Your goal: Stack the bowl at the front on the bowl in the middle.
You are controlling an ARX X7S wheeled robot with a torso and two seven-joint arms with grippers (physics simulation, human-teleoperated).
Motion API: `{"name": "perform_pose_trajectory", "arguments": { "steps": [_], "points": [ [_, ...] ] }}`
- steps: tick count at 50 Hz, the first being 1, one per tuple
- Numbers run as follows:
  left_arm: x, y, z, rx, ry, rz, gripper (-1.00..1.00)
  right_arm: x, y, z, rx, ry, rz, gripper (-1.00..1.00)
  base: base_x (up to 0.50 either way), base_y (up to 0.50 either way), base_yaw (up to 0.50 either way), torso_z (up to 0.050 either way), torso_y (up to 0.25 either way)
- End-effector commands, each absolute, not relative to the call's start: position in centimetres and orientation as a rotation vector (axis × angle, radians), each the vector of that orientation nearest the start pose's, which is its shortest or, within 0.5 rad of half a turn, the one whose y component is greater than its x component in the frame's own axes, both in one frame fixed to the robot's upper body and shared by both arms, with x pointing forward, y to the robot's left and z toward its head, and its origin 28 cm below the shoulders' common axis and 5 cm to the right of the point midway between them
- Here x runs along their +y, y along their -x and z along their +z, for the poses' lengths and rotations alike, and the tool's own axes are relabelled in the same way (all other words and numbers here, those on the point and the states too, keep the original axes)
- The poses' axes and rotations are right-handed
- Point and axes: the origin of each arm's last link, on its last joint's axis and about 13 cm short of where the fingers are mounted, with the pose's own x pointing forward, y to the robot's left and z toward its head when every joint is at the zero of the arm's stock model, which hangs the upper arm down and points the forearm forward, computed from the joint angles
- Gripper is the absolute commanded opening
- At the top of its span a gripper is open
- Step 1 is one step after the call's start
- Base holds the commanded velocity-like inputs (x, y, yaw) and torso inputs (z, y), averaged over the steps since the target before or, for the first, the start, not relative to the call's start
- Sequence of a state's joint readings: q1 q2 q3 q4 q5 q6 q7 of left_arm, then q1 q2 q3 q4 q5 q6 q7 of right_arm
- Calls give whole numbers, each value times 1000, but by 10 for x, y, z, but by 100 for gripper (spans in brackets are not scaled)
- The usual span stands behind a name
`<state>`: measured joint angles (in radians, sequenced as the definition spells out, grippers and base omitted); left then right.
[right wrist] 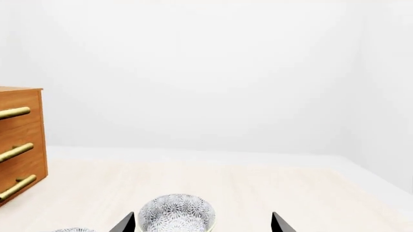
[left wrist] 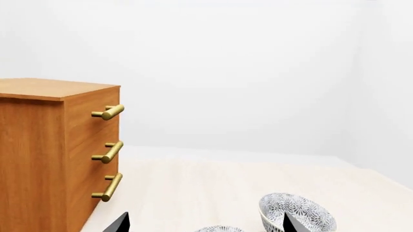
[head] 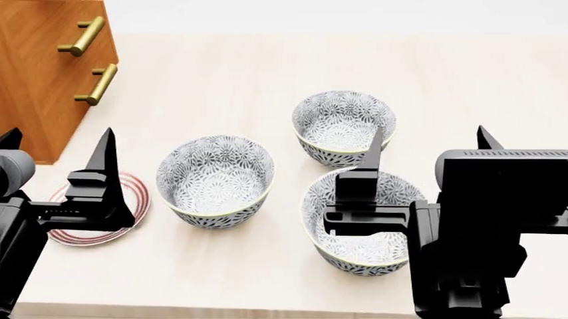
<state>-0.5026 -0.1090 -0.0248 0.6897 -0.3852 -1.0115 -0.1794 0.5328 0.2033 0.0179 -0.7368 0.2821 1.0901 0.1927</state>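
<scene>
Three patterned white bowls stand on the pale table. The front bowl (head: 360, 229) is nearest me and lies partly under my right gripper (head: 429, 143), which hovers above it, open and holding nothing. Further left stands the middle bowl (head: 215, 179), apart from the other two. Only its rim shows in the wrist views (left wrist: 219, 228) (right wrist: 71, 230). The back bowl (head: 344, 126) (right wrist: 175, 212) (left wrist: 297, 212) lies ahead of the right gripper (right wrist: 202, 218). My left gripper (head: 58, 149) (left wrist: 204, 220) hangs open and empty, left of the middle bowl. The front bowl is out of both wrist views.
A wooden dresser (head: 44, 66) (left wrist: 58, 145) (right wrist: 19, 145) with brass handles stands at the back left. A red-ringed white plate (head: 80, 236) lies beneath the left gripper. The table's front edge (head: 222, 311) runs close under the front bowl.
</scene>
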Motion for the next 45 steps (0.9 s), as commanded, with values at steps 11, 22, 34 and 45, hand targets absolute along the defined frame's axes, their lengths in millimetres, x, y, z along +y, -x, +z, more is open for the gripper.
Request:
{"name": "perform_pose_trajectory", "arguments": {
  "steps": [11, 22, 34, 45],
  "points": [
    [207, -242, 201, -175, 79, -86, 100, -115, -239, 213, -161, 43, -44, 100, 0, 452, 0, 0, 0],
    [208, -243, 200, -175, 79, -83, 100, -114, -239, 212, -175, 42, -5, 100, 64, 0, 0, 0, 0],
    [207, -244, 200, -175, 77, -80, 100, -113, -239, 212, -172, 64, 13, 100, 500, 0, 0, 0, 0],
    [206, -244, 201, -177, 76, -83, 100, -113, -239, 214, -176, 72, 14, 100, 500, 0, 0, 0, 0]
  ]
}}
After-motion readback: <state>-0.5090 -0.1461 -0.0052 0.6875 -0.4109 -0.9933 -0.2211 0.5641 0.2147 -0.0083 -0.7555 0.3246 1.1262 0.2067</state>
